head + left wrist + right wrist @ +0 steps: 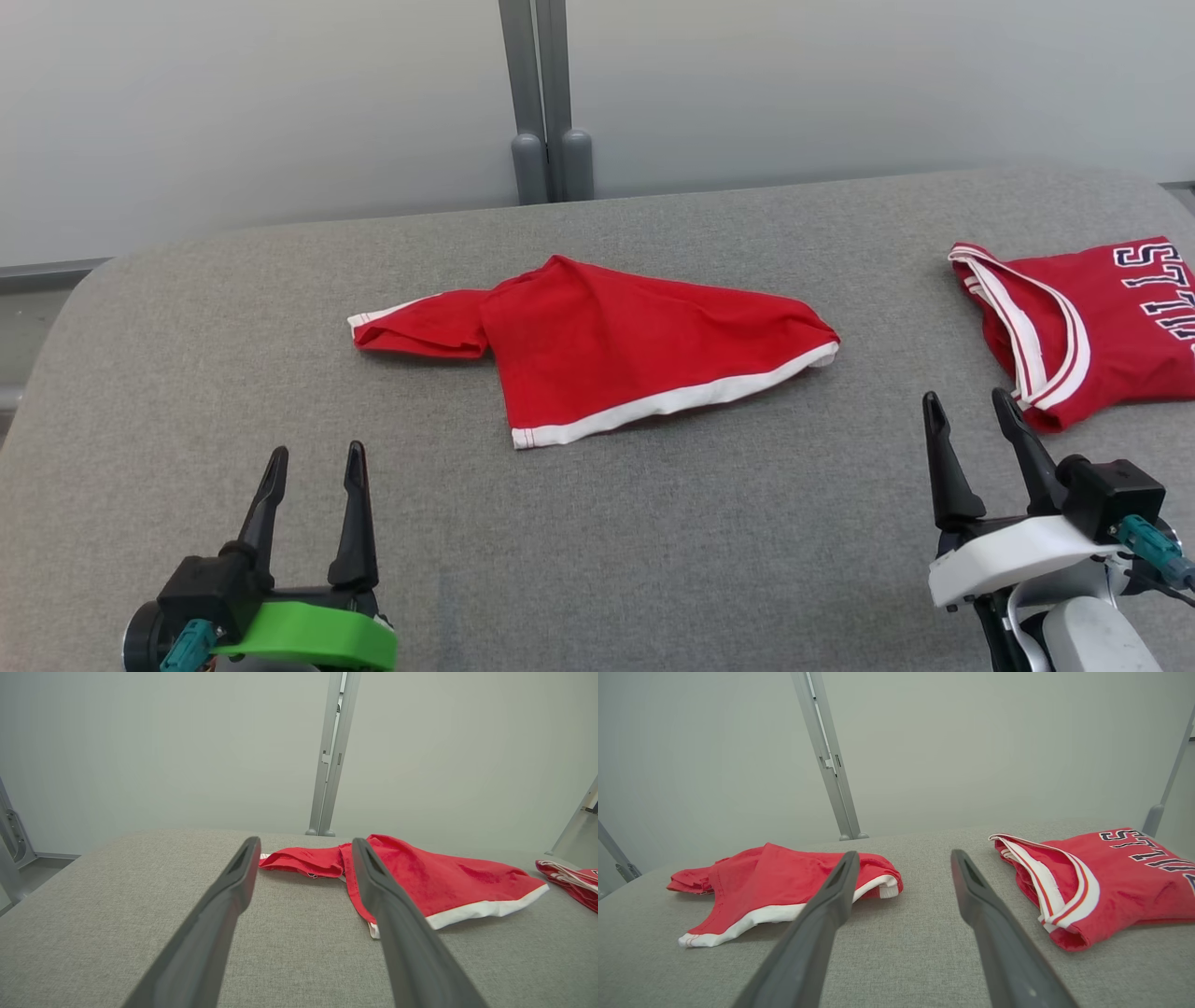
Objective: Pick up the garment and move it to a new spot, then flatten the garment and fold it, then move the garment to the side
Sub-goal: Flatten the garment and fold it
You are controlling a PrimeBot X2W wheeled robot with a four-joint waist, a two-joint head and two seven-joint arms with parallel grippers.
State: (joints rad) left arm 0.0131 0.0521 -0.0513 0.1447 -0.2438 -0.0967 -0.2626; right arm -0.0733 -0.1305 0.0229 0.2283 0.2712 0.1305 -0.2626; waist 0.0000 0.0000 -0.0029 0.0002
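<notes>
A red garment (597,345) with white trim lies loosely bunched in the middle of the grey padded table (653,560), one sleeve pointing left. The left wrist view shows the garment (420,877) ahead and to the right; the right wrist view has the garment (784,882) ahead on the left. My left gripper (316,455) hovers open near the table's front left, short of the garment, nothing between its fingers. My right gripper (966,401) stands open at the front right, empty, between the garment and a second piece of clothing.
A folded red jersey (1092,317) with white-striped trim and dark lettering lies at the table's right edge; the right wrist view has the jersey (1111,882) on its right. Behind the table stands a pale wall with a grey post (546,103).
</notes>
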